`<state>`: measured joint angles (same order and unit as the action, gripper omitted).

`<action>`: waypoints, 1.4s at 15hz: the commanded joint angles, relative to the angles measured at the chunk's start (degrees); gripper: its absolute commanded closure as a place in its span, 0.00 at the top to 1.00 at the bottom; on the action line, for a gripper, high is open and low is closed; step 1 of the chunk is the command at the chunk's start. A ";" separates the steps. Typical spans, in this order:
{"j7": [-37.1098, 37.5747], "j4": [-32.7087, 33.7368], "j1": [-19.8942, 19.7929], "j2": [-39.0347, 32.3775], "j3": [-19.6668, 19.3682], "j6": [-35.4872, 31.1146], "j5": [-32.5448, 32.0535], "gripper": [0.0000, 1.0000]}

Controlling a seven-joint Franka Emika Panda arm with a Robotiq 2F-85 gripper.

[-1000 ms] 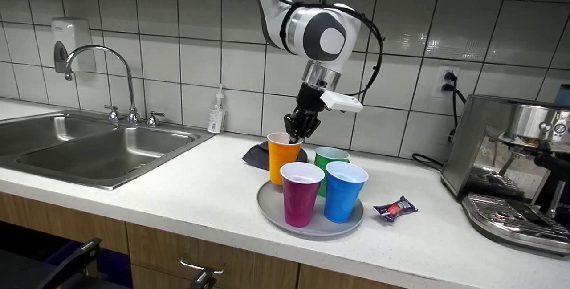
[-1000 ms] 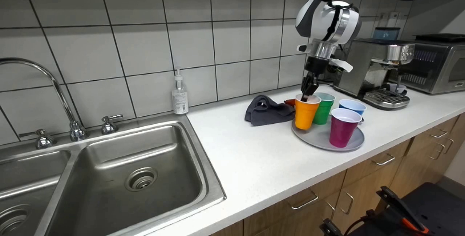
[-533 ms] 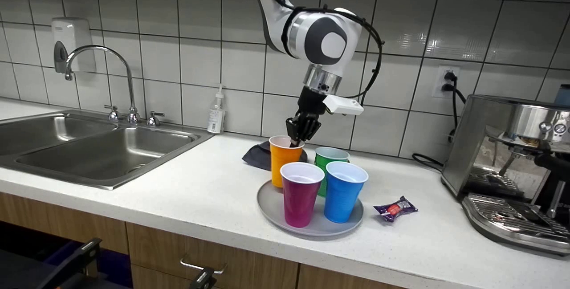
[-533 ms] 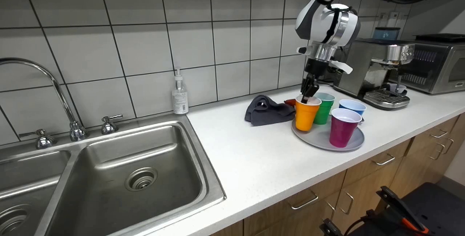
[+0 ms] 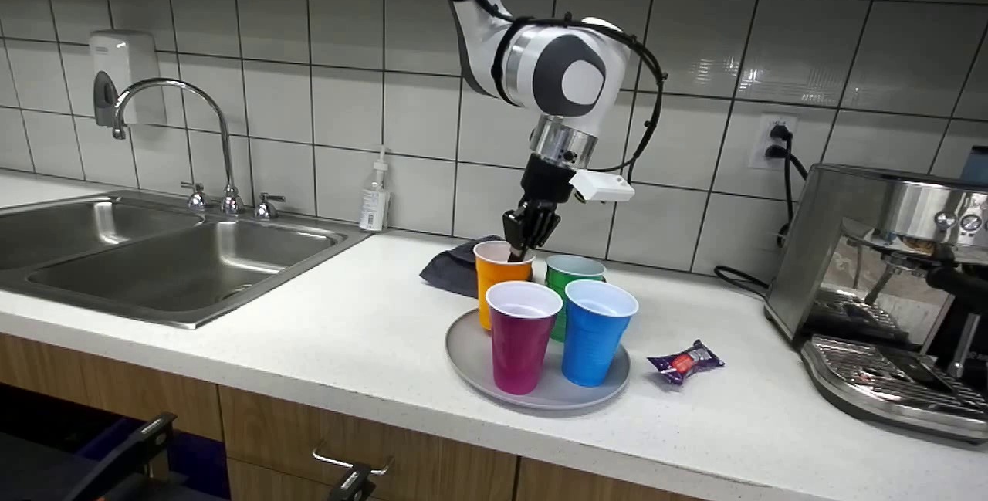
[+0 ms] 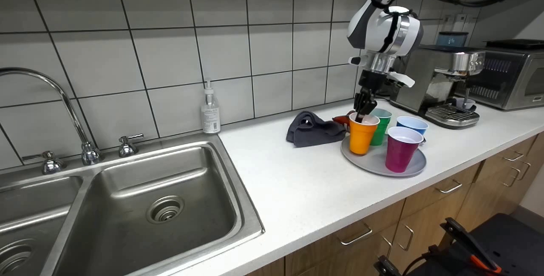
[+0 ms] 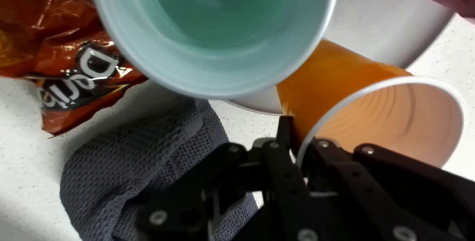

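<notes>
Wrist view: jaws are gripping the orange cup over or on the plate, where magenta cup, green cup and blue cup are already standing; release is apparently remaining.

In an exterior view, the purple cup by the front edge of the plate hides part of the orange cup and the green cup. There, the orange cup hides the tips of the gripper. The wrist view cuts off the chip bag and the cloth near the back edge of the counter. Letters on the candy are too small to read.
</notes>
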<state>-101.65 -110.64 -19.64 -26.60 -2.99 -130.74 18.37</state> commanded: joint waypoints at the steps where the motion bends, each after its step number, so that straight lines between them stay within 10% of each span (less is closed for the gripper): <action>1: -2.18 0.67 -0.70 -0.49 0.30 -1.08 -1.30 0.01; 8: -2.46 0.46 -0.82 -0.82 0.44 -2.21 -1.53 0.01; 9: -2.54 0.47 -0.84 -0.78 0.44 -2.26 -1.57 0.27; 19: -2.11 0.34 -0.76 -0.36 0.64 -2.99 -1.19 0.98; 21: -1.74 0.42 -0.75 -0.19 0.67 -2.89 -0.99 1.00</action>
<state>-102.73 -110.64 -19.67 -27.26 -2.99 -133.22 17.63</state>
